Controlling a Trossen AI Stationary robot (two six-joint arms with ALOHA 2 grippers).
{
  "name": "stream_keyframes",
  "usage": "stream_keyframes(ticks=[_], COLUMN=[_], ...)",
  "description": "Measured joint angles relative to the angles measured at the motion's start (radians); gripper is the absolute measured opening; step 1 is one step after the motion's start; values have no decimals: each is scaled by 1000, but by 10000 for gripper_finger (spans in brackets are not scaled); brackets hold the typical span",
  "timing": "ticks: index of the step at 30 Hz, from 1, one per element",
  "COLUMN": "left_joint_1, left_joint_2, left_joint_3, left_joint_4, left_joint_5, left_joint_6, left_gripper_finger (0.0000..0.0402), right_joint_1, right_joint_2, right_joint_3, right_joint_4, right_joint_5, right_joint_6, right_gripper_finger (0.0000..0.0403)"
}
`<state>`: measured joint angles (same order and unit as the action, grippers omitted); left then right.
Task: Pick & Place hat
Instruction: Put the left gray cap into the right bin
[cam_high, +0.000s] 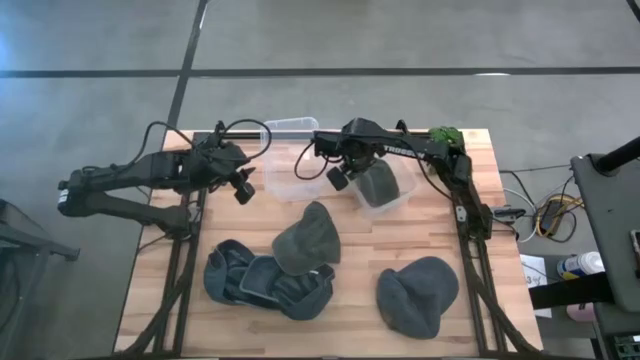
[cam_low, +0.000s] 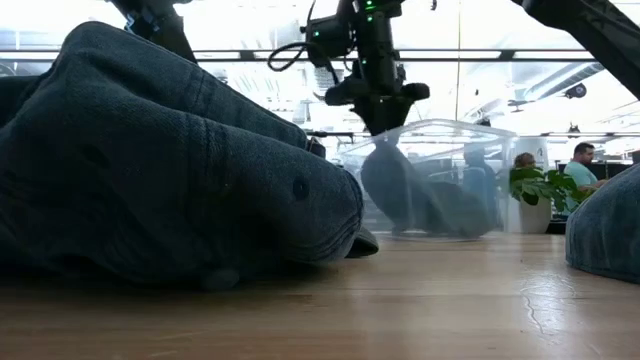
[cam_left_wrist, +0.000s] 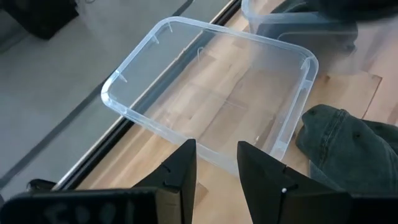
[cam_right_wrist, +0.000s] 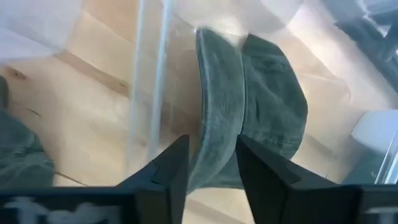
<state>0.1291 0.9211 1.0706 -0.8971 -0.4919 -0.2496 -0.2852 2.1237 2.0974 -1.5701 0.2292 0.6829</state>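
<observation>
A light wooden slatted surface (cam_high: 440, 215) carries a flat clear lid and a clear plastic bin at its far edge, side by side. The clear rectangular lid (cam_high: 285, 165) is the landmark; the clear bin (cam_high: 395, 195) stands just beside it, holding a grey-green denim hat (cam_high: 378, 185). Nearer the camera side of the lid lie three more hats: a grey-green one (cam_high: 308, 238) closest to it, a blue-grey crumpled one (cam_high: 262, 282) beyond that, and a dark grey one (cam_high: 418, 292) well apart toward the right arm's side. A small green plant (cam_high: 446, 135) sits at the surface's far corner.

The low view is largely blocked by the blue-grey hat, yet it shows the binned hat standing on edge against the wall. The right wrist view shows the hat's folded brim between the fingers.

The right hand (cam_high: 340, 178) hangs over the bin, fingers parted around the hat without clamping it. The left hand (cam_left_wrist: 216, 168) hovers beside the lid, fingers apart, holding nothing.
</observation>
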Motion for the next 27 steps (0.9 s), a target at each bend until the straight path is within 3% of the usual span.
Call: stream_keyframes(ticks=[7,10,16,27], left_joint_1=[0,0,0,0], left_joint_2=[0,0,0,3], left_joint_3=[0,-1,-12,-31], left_joint_4=[12,12,14,78], left_joint_5=[-5,-5,-5,-4], left_joint_6=[49,57,65,114], left_gripper_finger=[110,110,110,110], right_joint_1=[-10,-10,9,15], right_joint_2=[-24,-28,-42,-29], right_joint_3=[-6,-6,2,-35], right_joint_4=[-1,-1,-2,13], right_joint_5=[2,3,1,-47], right_joint_6=[17,21,21,14], right_gripper_finger=[22,16,53,170])
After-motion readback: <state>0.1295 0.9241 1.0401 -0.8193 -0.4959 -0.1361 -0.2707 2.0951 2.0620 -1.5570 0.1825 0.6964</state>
